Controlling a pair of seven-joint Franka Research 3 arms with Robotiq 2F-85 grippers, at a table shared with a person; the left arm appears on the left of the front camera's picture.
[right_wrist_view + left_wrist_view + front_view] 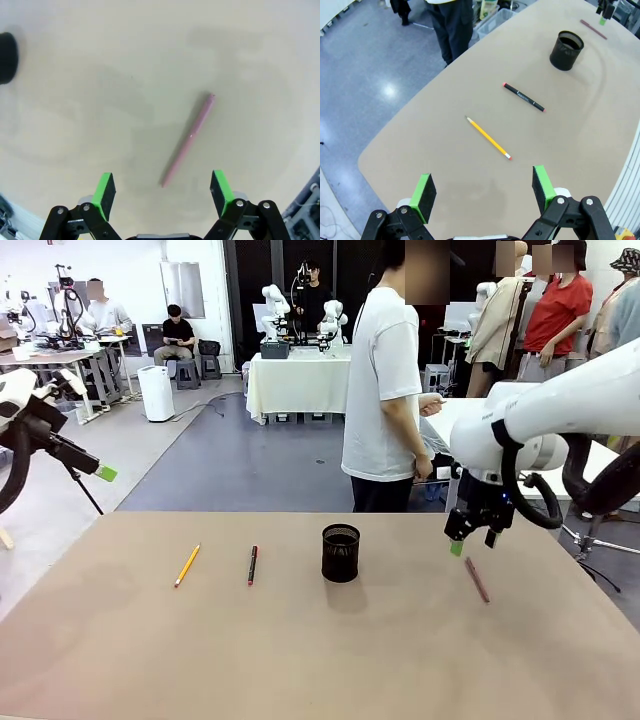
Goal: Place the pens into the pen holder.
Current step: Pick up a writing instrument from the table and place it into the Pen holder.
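The desk runs the full width of the front view. A broad bare stretch of top lies between the pens and its near edge. A person stands just beyond the far edge, right of centre. The left gripper hangs outside the left edge, high and well apart from everything on the desk, jaws spread wide and holding nothing. In the front view it shows one green pad. The right gripper hovers low over the desk toward the far right corner, jaws released and holding nothing, just above the far end of the reddish-brown pen. That pen lies flat between the green pads in the right wrist view. The pen holder stands upright about mid-width, nearer the far edge. Its inside is dark, and the right wrist view cuts it at the picture edge. All three pens lie outside it. The dark pen and the yellow pencil lie flat and apart between the holder and the left edge.
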